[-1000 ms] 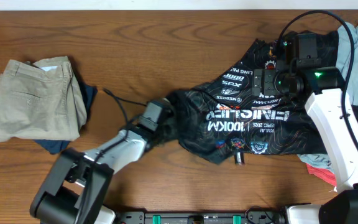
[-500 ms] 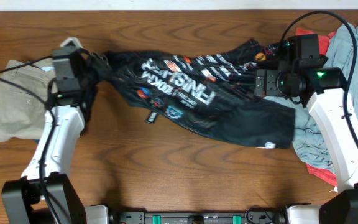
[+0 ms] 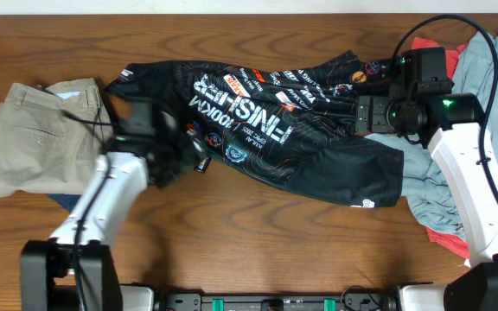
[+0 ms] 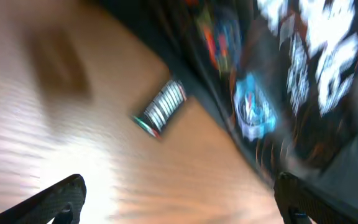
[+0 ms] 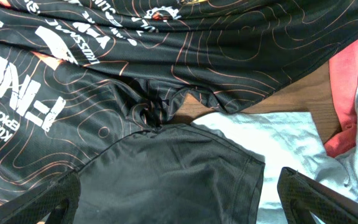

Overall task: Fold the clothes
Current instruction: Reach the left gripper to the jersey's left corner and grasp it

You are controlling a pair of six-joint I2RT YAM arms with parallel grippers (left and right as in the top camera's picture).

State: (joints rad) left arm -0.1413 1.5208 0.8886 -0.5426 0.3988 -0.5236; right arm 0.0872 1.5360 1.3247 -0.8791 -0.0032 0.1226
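Note:
The clothes are a black jersey [image 3: 266,130] with orange contour lines and sponsor logos, lying stretched across the table from left to right, print side up and rumpled. My left gripper [image 3: 173,154] hovers over its lower left edge, open and empty. In the blurred left wrist view the jersey [image 4: 303,74] fills the top right, its small striped tag [image 4: 160,107] lies on bare wood, and the left gripper [image 4: 182,200] holds nothing. My right gripper [image 3: 366,117] hangs open above the jersey's right end [image 5: 166,93], with black cloth below the right gripper [image 5: 179,202].
Folded khaki trousers [image 3: 46,138] lie at the left on a dark blue cloth [image 3: 72,204]. A pile of light blue [image 3: 422,181], red [image 3: 446,235] and grey [image 3: 491,69] garments sits at the right edge, under the jersey's end [image 5: 278,143].
The left gripper pulled the jersey leftward across the table, opened and let it go, then swung back toward the middle. The right arm has stayed still.

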